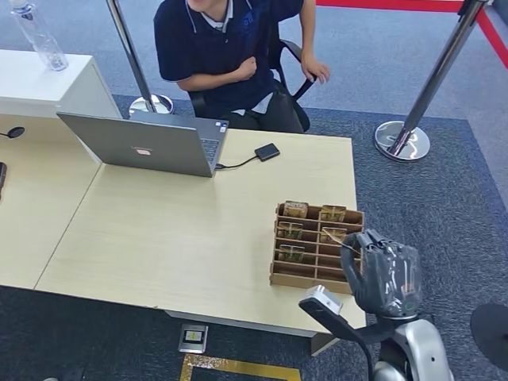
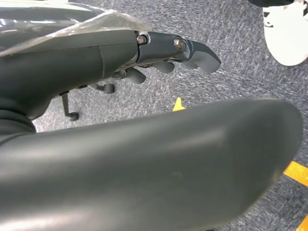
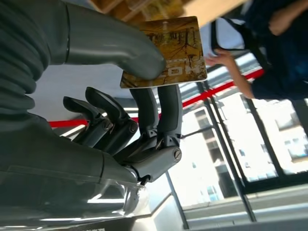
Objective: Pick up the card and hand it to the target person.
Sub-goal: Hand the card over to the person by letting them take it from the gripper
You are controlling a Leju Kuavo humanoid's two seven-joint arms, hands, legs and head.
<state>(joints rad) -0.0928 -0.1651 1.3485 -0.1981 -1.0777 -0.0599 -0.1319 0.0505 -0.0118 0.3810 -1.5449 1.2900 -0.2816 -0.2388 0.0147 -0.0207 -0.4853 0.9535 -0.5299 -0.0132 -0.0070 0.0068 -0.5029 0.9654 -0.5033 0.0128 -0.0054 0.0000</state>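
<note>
My right hand (image 1: 383, 274) hovers at the right end of the wooden card rack (image 1: 311, 274) near the table's front right corner. It pinches a yellow-brown card (image 3: 171, 48) between thumb and fingers; in the head view the card (image 1: 334, 235) shows just above the rack's slots. Several other cards stand in the rack's slots. The target person (image 1: 230, 48), in a dark blue shirt, sits in a chair behind the table's far edge, one hand (image 1: 316, 70) on the armrest. My left hand (image 2: 174, 48) hangs over the carpet with nothing in it, its fingers slightly curled.
A grey laptop (image 1: 147, 143) stands open at the table's far left of centre, cabled to a small black device (image 1: 267, 152). Two stanchion posts (image 1: 402, 140) stand on the carpet behind. A white counter with a bottle (image 1: 39, 36) sits far left.
</note>
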